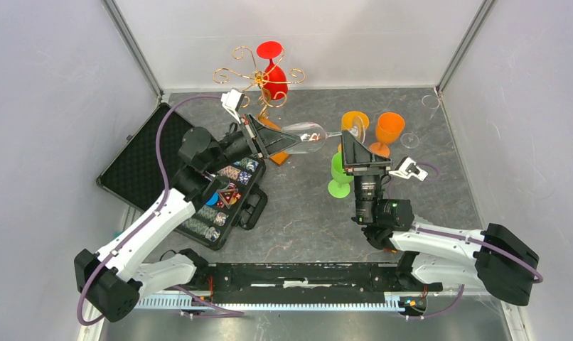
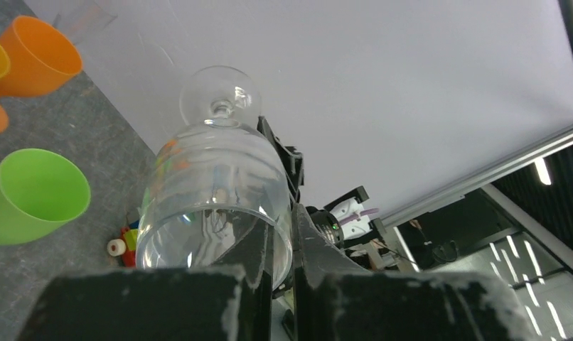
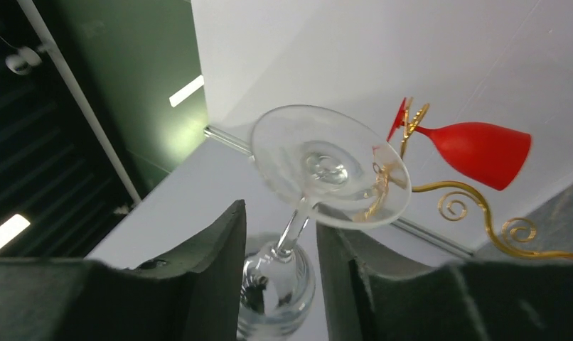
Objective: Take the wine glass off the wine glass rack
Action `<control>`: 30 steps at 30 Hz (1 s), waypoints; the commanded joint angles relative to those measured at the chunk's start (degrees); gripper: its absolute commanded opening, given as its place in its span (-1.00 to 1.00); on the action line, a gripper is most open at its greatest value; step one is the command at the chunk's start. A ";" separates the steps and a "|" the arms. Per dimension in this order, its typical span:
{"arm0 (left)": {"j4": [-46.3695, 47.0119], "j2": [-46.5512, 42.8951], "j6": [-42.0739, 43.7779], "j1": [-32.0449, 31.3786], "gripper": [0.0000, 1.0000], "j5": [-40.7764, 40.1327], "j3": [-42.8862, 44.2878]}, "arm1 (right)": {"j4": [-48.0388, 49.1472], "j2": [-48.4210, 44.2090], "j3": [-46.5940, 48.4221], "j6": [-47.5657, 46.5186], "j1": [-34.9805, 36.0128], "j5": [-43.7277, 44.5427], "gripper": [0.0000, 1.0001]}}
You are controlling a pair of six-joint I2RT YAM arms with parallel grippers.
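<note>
— Left gripper (image 1: 284,142) first: what is it holding?

— It is pinched shut on the rim of the wine glass (image 1: 306,135). From my left wrist, one finger seems to sit inside the bowl and the other outside. The glass wall is caught between them.

— And the right one?

— My right gripper (image 3: 280,234) is parted and grips nothing. Its two fingers stand on either side of the stem, just below the round foot. I see a gap between the stem and each finger.

— So where is the glass?

— Off the wine glass rack (image 1: 259,74). It lies on its side in the air between my two arms, above the table (image 1: 298,213). The bowl points towards my left arm and the foot towards my right. The rack stands just behind my left gripper, at the far edge by the back wall. Its gold scrolls are apart from the clear glass.

— Is anything on the rack?

— A red glass (image 1: 275,77) hangs from one scroll arm, foot up and bowl down.

— What else is close by?

— A green cup (image 1: 338,170) stands on the table just beside my right gripper. Two orange cups (image 1: 389,128) stand just beyond it. An open black case of poker chips (image 1: 138,167) lies under my left arm.
</note>
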 commanded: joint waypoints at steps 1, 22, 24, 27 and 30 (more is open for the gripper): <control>-5.80 -1.84 10.10 0.35 -0.96 -3.00 5.63 | 8.38 -3.05 -1.64 -3.80 0.29 -2.06 0.08; -38.23 19.06 36.47 -11.57 -0.95 -9.02 40.67 | -79.92 -36.58 13.90 -38.22 0.22 -0.04 0.53; -42.82 23.27 39.53 -14.41 -0.96 -12.31 45.64 | -87.60 -37.99 16.82 -40.13 0.26 4.09 0.51; -50.18 30.35 43.74 -18.81 -0.95 -16.63 53.99 | -94.72 -40.41 19.68 -41.86 0.29 8.81 0.44; -55.19 36.82 46.60 -22.15 -0.95 -19.35 60.37 | -100.18 -43.14 21.55 -41.04 0.24 14.05 0.30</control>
